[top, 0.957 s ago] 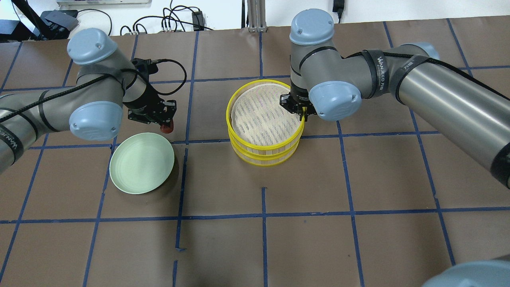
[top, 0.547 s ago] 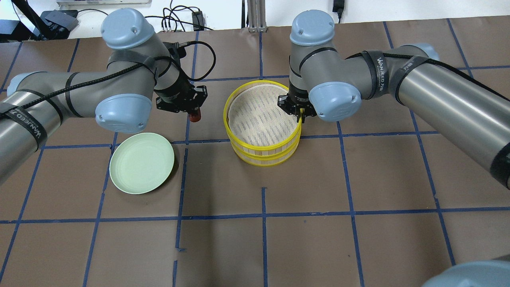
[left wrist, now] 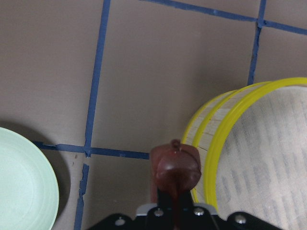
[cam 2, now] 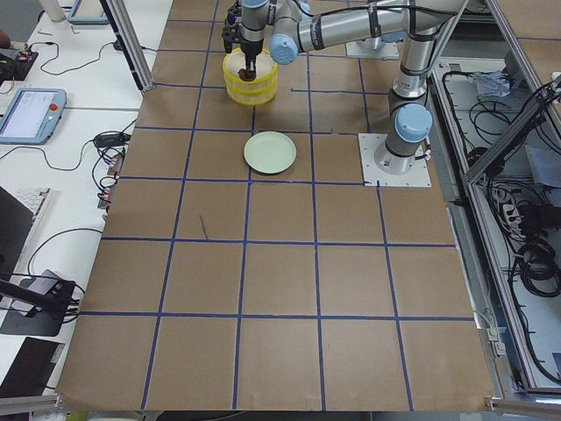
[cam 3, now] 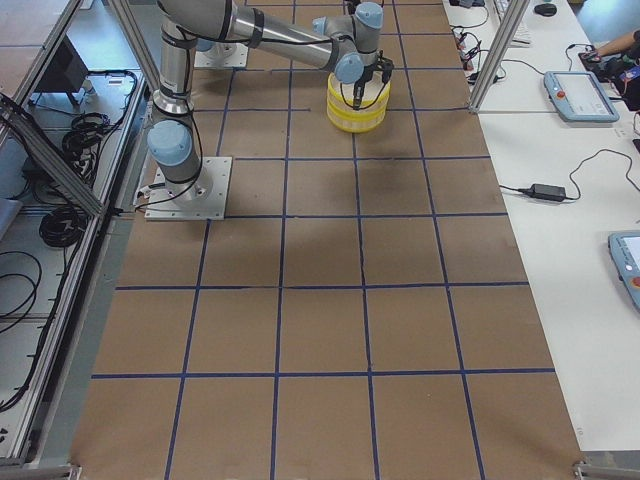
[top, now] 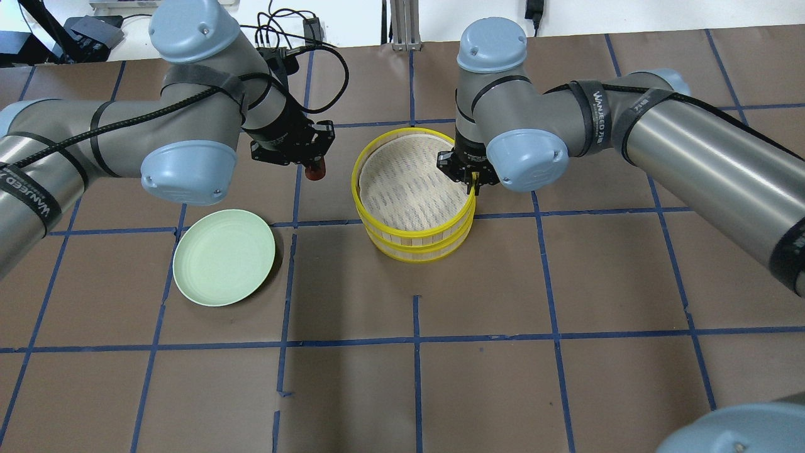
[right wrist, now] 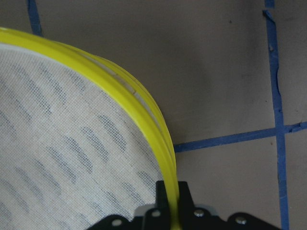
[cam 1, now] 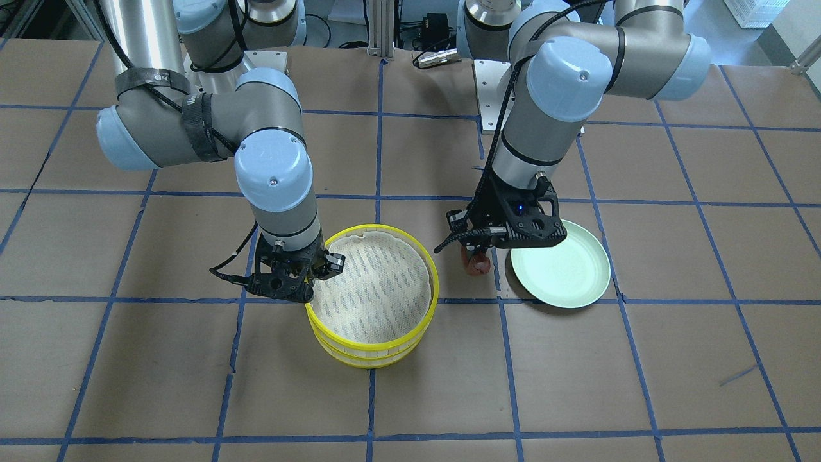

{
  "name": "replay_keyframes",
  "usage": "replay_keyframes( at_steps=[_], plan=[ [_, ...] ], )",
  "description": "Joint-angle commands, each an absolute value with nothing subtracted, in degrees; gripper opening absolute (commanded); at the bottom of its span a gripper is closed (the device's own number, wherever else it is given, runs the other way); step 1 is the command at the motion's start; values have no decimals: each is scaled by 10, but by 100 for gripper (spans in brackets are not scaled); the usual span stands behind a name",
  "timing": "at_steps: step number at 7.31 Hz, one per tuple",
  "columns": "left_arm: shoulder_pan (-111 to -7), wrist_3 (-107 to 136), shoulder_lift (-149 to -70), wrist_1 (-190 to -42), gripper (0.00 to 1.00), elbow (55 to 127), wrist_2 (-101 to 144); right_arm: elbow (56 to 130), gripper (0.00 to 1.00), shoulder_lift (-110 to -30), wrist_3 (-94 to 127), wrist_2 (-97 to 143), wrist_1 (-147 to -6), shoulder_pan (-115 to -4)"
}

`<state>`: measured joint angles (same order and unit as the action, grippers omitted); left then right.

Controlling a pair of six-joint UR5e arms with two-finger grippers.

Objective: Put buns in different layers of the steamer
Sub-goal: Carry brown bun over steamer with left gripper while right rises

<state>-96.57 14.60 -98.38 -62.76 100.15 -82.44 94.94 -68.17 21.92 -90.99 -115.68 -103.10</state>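
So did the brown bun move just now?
Yes. The brown bun, held by the left gripper, has moved away from the green plate toward the steamer.

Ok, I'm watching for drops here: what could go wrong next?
The brown bun is pinched in the left gripper, close beside the steamer. Moving across, it could clip the yellow rim or slip out. The right gripper pinches the top tray at one rim spot, so it may tilt or slide.

The reddish-brown bun (left wrist: 175, 165) hangs gripped beside the two-tier steamer (top: 413, 240).
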Motion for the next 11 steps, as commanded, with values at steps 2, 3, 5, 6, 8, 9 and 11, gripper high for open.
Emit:
replay_keyframes(
  at_steps=[2,3,5,6,8,9,11],
  plan=[
    [-983,139,-944,-642,1,1008,-773,948,14,-681,219,-914,-1157,-1031],
    [-983,138,-945,-636,1,1002,-770,948,14,-682,220,-913,-1156,-1031],
    [-982,134,-954,-615,1,1001,-745,951,14,-683,221,-914,-1152,-1031],
    [-980,132,-956,-613,1,1008,-724,950,17,-683,221,-916,-1151,-1030],
    [-970,67,-961,-602,1,1006,-661,952,21,-683,220,-916,-1151,-1030],
    [-971,58,-961,-601,1,1011,-661,953,43,-683,228,-915,-1151,-1030],
    [-970,29,-961,-603,1,1013,-659,949,100,-684,219,-911,-1150,-1030]
  ],
)
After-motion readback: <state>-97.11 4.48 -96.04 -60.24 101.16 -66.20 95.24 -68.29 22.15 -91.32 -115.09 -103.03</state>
